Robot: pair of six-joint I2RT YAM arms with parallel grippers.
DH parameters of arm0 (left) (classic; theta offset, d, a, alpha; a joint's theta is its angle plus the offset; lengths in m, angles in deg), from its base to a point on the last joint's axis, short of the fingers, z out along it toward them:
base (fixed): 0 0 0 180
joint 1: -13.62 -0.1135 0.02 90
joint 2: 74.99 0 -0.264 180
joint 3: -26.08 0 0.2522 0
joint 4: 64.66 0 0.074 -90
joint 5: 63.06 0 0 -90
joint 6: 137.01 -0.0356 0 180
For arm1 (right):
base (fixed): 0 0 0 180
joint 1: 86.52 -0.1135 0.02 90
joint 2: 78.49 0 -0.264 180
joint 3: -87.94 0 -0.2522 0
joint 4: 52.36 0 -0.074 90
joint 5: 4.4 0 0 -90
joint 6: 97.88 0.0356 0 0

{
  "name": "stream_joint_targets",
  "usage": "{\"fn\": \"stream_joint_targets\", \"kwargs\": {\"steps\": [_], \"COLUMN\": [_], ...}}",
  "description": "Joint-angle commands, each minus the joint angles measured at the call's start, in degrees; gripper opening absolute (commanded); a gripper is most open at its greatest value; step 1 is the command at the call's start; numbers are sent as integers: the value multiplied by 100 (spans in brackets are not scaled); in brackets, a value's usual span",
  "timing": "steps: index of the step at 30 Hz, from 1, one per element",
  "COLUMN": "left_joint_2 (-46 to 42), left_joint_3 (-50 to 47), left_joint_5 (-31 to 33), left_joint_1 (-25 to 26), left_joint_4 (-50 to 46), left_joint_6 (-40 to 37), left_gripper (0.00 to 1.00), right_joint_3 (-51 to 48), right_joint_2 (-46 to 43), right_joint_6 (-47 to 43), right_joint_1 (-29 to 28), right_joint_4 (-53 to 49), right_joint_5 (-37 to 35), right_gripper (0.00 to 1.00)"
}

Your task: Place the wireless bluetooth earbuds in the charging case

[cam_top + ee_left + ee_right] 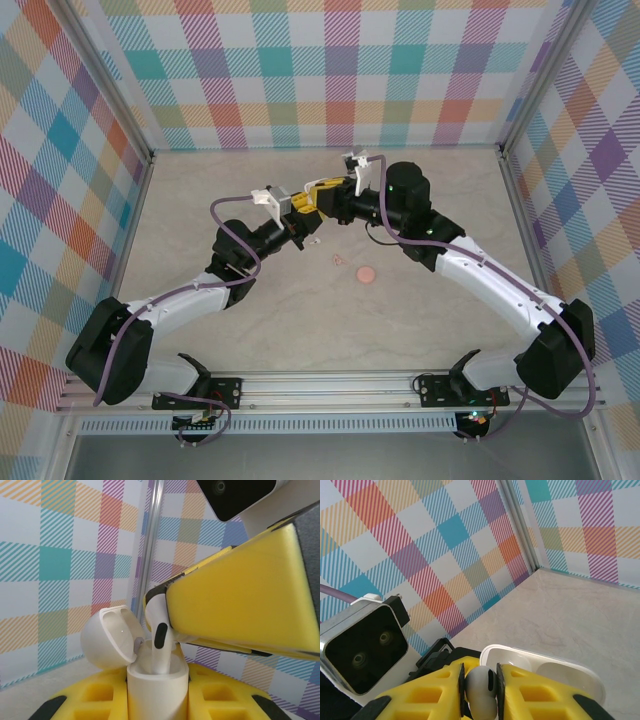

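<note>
Top external view: I see both arms meeting above the tabletop [200, 260], nearer its far edge than its near one and about midway between its left and right edges, with the left gripper [300, 212] and right gripper [325, 192] tip to tip. A salmon disc [366, 272] lies flat on the tabletop nearer its middle, and a tiny pinkish bit [338, 260] lies just to its left. Left wrist view: the left gripper's yellow fingers are clamped on the charging case [157, 690], which stands upright between them with its lid [107, 640] swung open to the left. An earbud [162, 657] hangs from the tip of the right gripper's yellow finger [240, 605], its stem down inside the case's mouth and its head above the rim. Right wrist view: the right gripper's pads [445, 690] stand narrow with the earbud's white head pinched between them. The open case lies just beyond the fingertips. The left arm's camera housing [360, 652] sits at the left.
</note>
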Motion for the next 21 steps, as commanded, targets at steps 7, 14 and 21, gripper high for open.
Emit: {"fn": "stream_joint_targets", "kwargs": {"steps": [7, 14, 21], "left_joint_2": [-178, -165, -179], "left_joint_3": [212, 209, 215], "left_joint_5": [-13, -120, -359], "left_joint_1": [66, 66, 65], "left_joint_4": [837, 800, 764], "left_joint_6": [92, 123, 185], "left_gripper": [6, 6, 6], "right_joint_3": [-102, -66, 188], "right_joint_2": [-10, 33, 138], "right_joint_6": [-93, -129, -409], "right_joint_1": [-51, -46, -46], "right_joint_4": [-563, -644, -1101], "right_joint_5": [-79, -114, -193], "right_gripper": [29, 30, 29]}}
